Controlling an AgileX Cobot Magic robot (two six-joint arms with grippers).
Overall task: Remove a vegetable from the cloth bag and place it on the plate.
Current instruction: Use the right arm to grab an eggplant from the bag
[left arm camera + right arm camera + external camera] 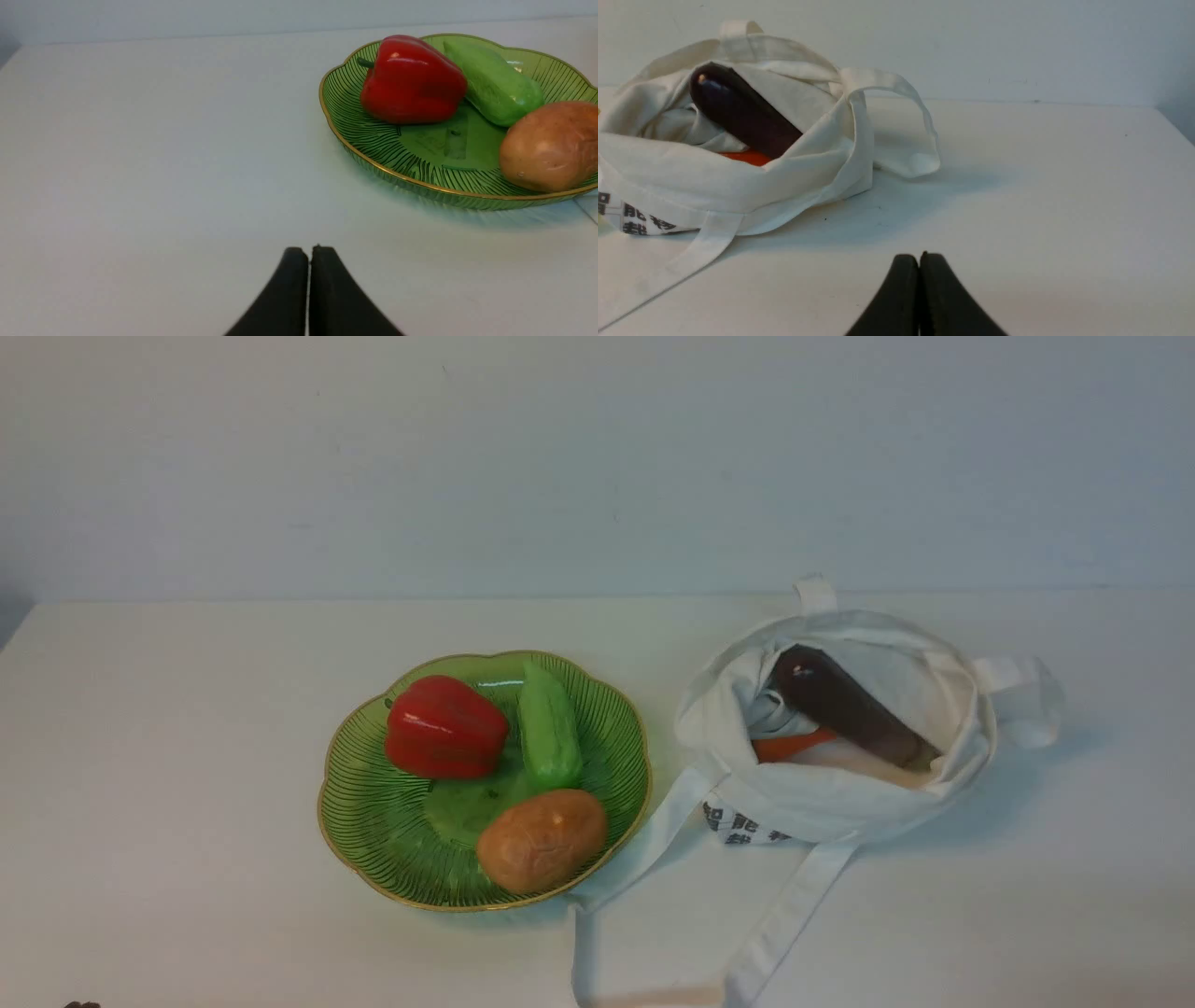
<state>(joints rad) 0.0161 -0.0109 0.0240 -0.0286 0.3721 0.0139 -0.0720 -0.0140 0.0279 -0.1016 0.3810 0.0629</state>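
Although partly sunk in folds of cloth, the long, slim, glossy dark purple-brown eggplant (854, 719) lay slantwise in the open mouth of the floppy off-white cotton tote bag (822, 798). Its shiny rounded end was raised toward the bag's far-left rim and its duller brownish end sat low against the near-right fold. An orange carrot-like piece (794, 745) peeked out just beside it, deeper in the bag. Dark printed characters (742, 823) showed on the bag's near side. Two long flat straps (794, 905) trailed from it across the white counter (187, 803) toward the near edge, and a third strap looped out on the far right. The leftmost strap ran just beside the translucent green glass plate (373, 821) with its scalloped gold rim; whether they touched could not be told. That plate stood to the left of the bag and held a red bell pepper (445, 728) and a green cucumber (549, 728) close together on its far half. A brown potato (541, 840) sat against its near-right rim. Seen from its wrist camera, the left tool (309, 254) hung over bare counter short of the plate, its black fingers pressed together with nothing between them. The right tool (919, 261) was likewise closed and empty, over bare counter apart from the bag.
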